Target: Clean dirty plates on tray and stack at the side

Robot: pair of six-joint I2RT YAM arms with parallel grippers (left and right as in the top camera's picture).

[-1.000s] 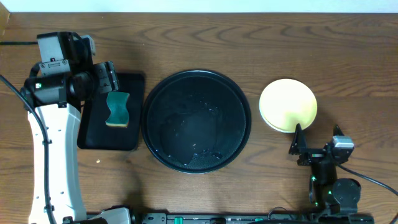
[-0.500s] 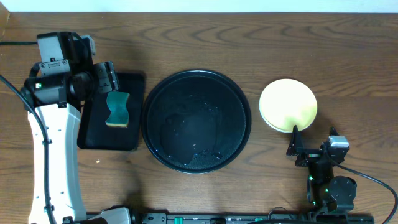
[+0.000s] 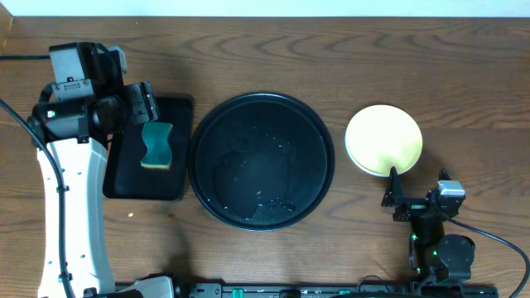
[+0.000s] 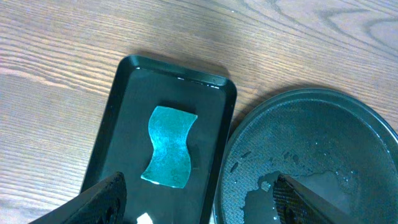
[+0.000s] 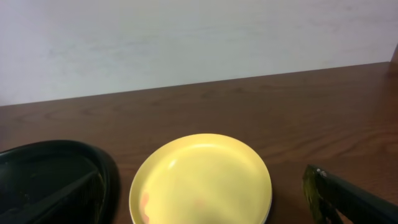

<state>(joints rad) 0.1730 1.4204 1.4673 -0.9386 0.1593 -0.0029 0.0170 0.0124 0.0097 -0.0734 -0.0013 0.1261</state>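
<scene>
The dark wood tabletop filled the view, with the round black tray at its centre. The tray was wet and glossy and held no plates at all. Just to its left sat a smaller rectangular tray.

The plates stood stacked on the bare wood right of the round tray and clear of its rim. The yellow one was on top, with a paler rim showing beneath it; how many lay under it could not be told. A green sponge lay on the rectangular tray.

The left gripper hung above that tray with its fingers spread wide, holding nothing. The right gripper was also spread and empty.

The stack lay just on the far side of the right gripper and a touch to its left. Being round, it offered no long axis to line up on. The right arm was much the nearer, so any last touch to the stack would likely be its job. The cleaning looked essentially done.
</scene>
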